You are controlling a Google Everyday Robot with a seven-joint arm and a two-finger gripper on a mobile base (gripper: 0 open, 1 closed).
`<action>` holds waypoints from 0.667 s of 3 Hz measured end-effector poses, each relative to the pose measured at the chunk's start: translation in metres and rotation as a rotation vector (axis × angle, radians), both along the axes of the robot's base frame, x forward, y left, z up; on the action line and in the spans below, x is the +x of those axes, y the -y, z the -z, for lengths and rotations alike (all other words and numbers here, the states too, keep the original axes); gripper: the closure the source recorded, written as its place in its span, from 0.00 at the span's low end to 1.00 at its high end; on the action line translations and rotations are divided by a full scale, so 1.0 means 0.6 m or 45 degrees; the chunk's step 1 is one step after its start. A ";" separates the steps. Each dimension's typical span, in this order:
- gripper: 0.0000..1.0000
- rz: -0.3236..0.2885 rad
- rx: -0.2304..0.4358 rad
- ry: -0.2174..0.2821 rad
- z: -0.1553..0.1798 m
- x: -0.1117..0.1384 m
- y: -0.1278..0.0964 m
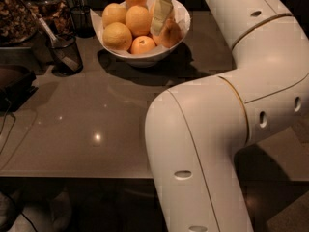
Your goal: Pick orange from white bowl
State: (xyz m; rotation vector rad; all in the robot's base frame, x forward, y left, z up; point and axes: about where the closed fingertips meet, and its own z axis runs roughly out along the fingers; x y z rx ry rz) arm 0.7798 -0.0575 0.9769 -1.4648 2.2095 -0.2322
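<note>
The white bowl [179, 14] stands at the back of the dark table and holds several fruits. The orange [137, 19], round and yellow-orange, lies in the middle of the pile. A smaller, deeper-orange fruit [143, 45] lies in front of it and a larger pale one [117, 36] at the front left. My gripper [160, 24] reaches down toward the bowl from above. It hovers above the fruits at the bowl's right side. My white arm fills the right half of the view.
A small dark glass cup [65, 54] with a utensil in it stands left of the bowl, and another cup [81, 19] stands behind it. A container of nuts [17, 13] and a dark object [14, 83] are at the far left. The table's front edge [72, 177] runs across the bottom.
</note>
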 end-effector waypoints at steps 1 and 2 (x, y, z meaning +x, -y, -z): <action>0.12 0.019 0.002 -0.029 0.017 -0.006 0.001; 0.13 0.017 0.002 -0.059 0.032 -0.016 -0.002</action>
